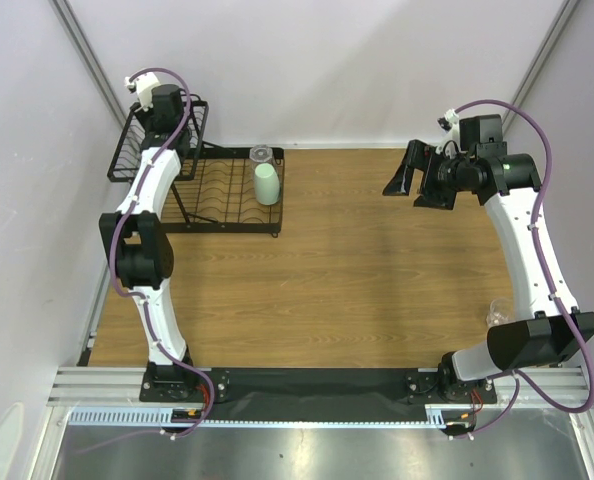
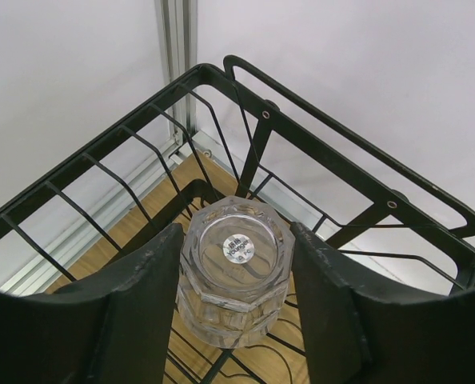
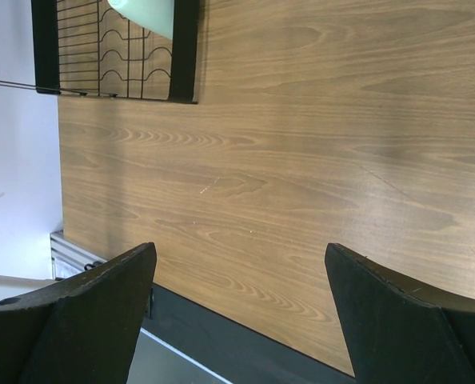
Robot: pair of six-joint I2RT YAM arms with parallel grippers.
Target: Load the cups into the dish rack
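Note:
My left gripper [image 2: 236, 234] is inside the raised wire basket [image 2: 333, 152] of the black dish rack [image 1: 192, 180]. It is opening around a clear glass cup [image 2: 237, 280] turned upside down, base sticker up. In the top view my left gripper [image 1: 165, 112] is at the far left corner. A mint-green tumbler [image 1: 266, 184] stands upside down on the low plate tray [image 1: 217, 205], with another clear cup [image 1: 261, 154] behind it. My right gripper [image 1: 405, 193] is open and empty above the table, also seen in the right wrist view [image 3: 239, 250]. The tumbler [image 3: 145, 14] shows there too.
A further clear cup [image 1: 497, 312] stands on the wooden table [image 1: 377, 280] beside my right arm's lower link. White walls close in at the back and both sides. A metal rail [image 1: 317, 385] runs along the near edge.

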